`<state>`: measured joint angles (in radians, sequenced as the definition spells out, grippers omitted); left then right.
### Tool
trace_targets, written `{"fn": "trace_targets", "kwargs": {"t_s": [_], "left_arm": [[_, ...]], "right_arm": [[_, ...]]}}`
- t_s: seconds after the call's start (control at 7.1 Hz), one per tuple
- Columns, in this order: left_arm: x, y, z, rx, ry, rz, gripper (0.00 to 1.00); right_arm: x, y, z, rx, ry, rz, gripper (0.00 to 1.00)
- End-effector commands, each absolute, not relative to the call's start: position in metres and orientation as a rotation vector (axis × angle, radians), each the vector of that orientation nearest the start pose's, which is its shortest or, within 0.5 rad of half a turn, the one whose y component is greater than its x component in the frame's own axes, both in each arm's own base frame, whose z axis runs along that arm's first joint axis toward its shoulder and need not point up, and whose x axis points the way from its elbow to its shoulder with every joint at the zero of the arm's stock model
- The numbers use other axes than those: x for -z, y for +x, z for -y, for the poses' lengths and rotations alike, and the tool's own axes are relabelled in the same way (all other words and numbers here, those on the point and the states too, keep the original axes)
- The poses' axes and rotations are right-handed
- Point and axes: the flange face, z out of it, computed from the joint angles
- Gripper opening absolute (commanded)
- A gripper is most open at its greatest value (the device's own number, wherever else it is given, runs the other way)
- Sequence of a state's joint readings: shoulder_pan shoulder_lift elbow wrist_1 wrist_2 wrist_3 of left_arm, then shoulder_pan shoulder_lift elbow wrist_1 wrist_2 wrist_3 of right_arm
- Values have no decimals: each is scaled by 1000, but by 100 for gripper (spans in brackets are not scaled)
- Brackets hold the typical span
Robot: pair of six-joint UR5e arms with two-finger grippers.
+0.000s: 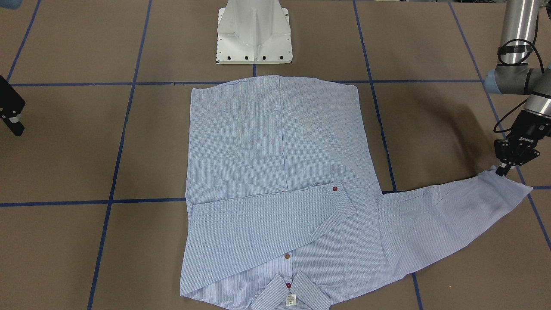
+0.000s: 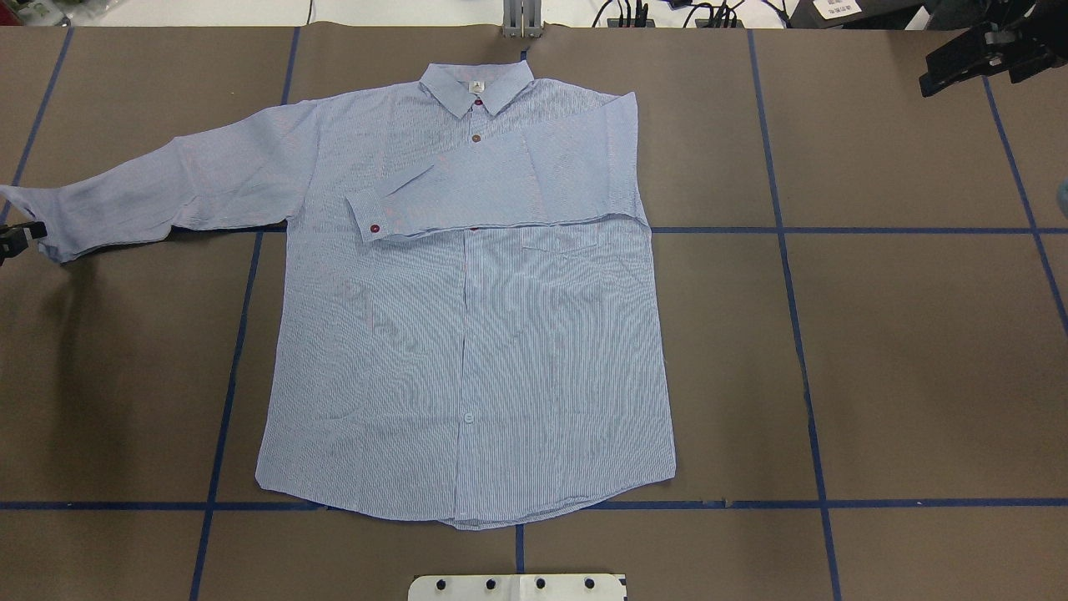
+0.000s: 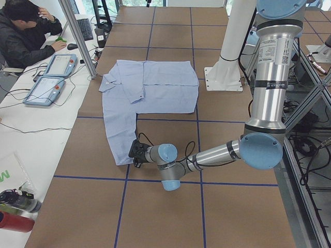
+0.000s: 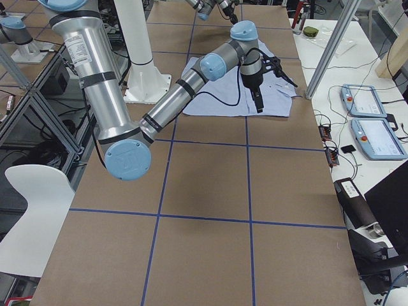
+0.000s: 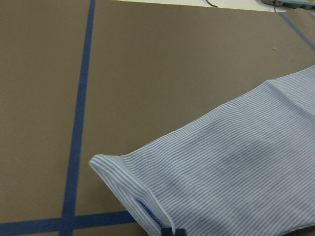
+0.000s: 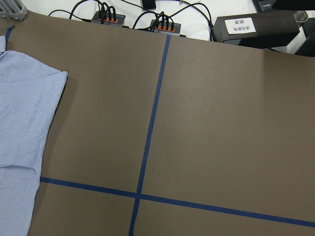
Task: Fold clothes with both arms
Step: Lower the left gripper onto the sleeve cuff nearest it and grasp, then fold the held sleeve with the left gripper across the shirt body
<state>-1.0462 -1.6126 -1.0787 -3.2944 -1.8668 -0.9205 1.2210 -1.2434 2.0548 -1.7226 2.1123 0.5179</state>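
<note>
The striped shirt (image 1: 275, 142) lies flat, buttoned side up, collar (image 2: 477, 83) at the far edge from the robot. One sleeve (image 2: 501, 196) is folded across the chest. The other sleeve (image 1: 447, 215) stretches out sideways. My left gripper (image 1: 501, 170) sits low at that sleeve's cuff (image 5: 142, 196) and is shut on its edge; it also shows in the overhead view (image 2: 12, 238). My right gripper (image 1: 12, 113) hovers off the shirt at the opposite side, and it shows in the overhead view (image 2: 976, 52); it is open.
The white pedestal base (image 1: 254, 34) stands just behind the shirt's hem. Blue tape lines (image 6: 147, 128) grid the brown table. An operator (image 3: 26, 31) sits at a side desk with two teach pendants (image 3: 51, 77). Cables and power strips (image 6: 108, 17) line the far edge.
</note>
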Motion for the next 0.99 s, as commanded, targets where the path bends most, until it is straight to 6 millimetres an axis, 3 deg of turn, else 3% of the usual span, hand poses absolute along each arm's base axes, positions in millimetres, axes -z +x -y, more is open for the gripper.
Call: {"fn": "trace_targets", "kwargs": {"t_s": [0.0, 0.14, 0.28, 0.56, 0.7, 0.84], "left_arm": [[-606, 169, 494, 107, 874, -1119, 0], [-547, 194, 522, 77, 842, -1138, 0], [-499, 223, 531, 21, 807, -1179, 0], [-398, 315, 559, -64, 772, -1238, 0], [-330, 356, 577, -54, 708, -1237, 0], [-280, 389, 573, -54, 647, -1247, 0]], "right_arm": [[-288, -107, 533, 16, 361, 743, 100], [-289, -108, 534, 15, 359, 740, 100], [-290, -108, 535, 14, 356, 739, 100], [-288, -108, 535, 15, 360, 741, 100], [-289, -108, 535, 15, 359, 740, 100], [-289, -108, 535, 15, 359, 740, 100]]}}
